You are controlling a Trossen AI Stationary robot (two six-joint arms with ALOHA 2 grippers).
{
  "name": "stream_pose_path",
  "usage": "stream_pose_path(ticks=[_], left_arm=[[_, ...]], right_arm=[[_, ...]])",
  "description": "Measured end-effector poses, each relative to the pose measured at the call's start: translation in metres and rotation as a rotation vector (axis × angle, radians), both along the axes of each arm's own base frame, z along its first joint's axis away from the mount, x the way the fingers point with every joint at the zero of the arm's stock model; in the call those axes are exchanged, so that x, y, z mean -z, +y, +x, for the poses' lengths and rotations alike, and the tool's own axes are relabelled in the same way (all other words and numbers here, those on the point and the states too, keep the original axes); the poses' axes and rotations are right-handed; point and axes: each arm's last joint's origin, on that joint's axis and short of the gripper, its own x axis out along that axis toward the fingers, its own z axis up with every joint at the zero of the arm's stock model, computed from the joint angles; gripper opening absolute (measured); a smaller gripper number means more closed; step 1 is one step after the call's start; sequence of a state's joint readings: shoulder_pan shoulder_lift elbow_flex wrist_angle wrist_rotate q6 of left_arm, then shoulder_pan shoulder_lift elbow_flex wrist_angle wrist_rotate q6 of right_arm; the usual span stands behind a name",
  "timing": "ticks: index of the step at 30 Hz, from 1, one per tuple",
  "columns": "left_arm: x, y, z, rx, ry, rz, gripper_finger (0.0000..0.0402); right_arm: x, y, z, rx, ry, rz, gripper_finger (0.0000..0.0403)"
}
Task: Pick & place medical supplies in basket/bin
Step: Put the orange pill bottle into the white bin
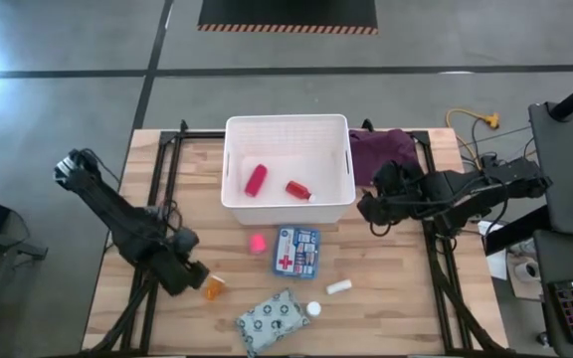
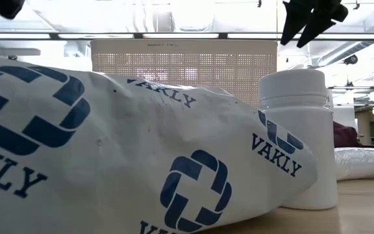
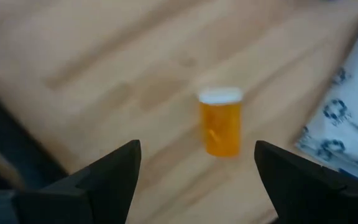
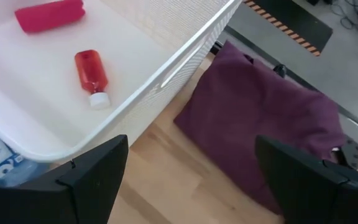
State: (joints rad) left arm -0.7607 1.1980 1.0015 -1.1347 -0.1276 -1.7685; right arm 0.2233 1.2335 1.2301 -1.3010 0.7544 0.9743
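Observation:
The white lattice basket (image 1: 288, 127) stands at the table's far middle; a red tube (image 1: 256, 179) and a red bottle with a white cap (image 1: 298, 190) lie on its floor. On the table lie the blue-white first-aid box (image 1: 296, 251), a pink block (image 1: 258, 242), an orange vial (image 1: 213, 288), the grey patterned pouch (image 1: 272, 320), and one small white bottle and a white wrapped roll. My left gripper (image 1: 191, 275) is open, low, with the orange vial (image 3: 220, 121) just ahead between its fingers, untouched. My right gripper (image 1: 368, 209) is open, raised beside the basket's right wall.
A purple cloth bundle (image 1: 381, 152) lies right of the basket, under my right arm. Black frame rails run along the table's left and right edges. In the low view the pouch (image 2: 128, 156) and a white bottle (image 2: 299, 136) fill the foreground.

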Motion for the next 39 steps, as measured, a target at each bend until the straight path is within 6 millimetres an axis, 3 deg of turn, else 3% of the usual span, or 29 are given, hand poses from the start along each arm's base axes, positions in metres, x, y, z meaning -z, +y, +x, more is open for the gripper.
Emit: stream_pose_path(ticks=[5, 21, 28, 39], left_arm=[[0.025, -0.018, 0.020, -0.065, -0.022, -0.078, 0.0297], [0.098, -0.052, 0.055, -0.082, 0.074, -0.003, 0.0297], [0.107, -0.051, 0.058, -0.090, 0.103, 0.026, 0.0281], [0.113, -0.046, 0.054, -0.093, 0.128, 0.045, 0.0182]], right_arm=[[0.000, -0.002, 0.000, -0.027, 0.033, -0.002, 0.0341], [0.001, -0.002, 0.000, -0.117, 0.114, -0.028, 0.0341], [0.001, -0.001, 0.000, -0.140, 0.131, -0.017, 0.0341], [0.002, -0.001, 0.000, -0.137, 0.128, -0.010, 0.0341]])
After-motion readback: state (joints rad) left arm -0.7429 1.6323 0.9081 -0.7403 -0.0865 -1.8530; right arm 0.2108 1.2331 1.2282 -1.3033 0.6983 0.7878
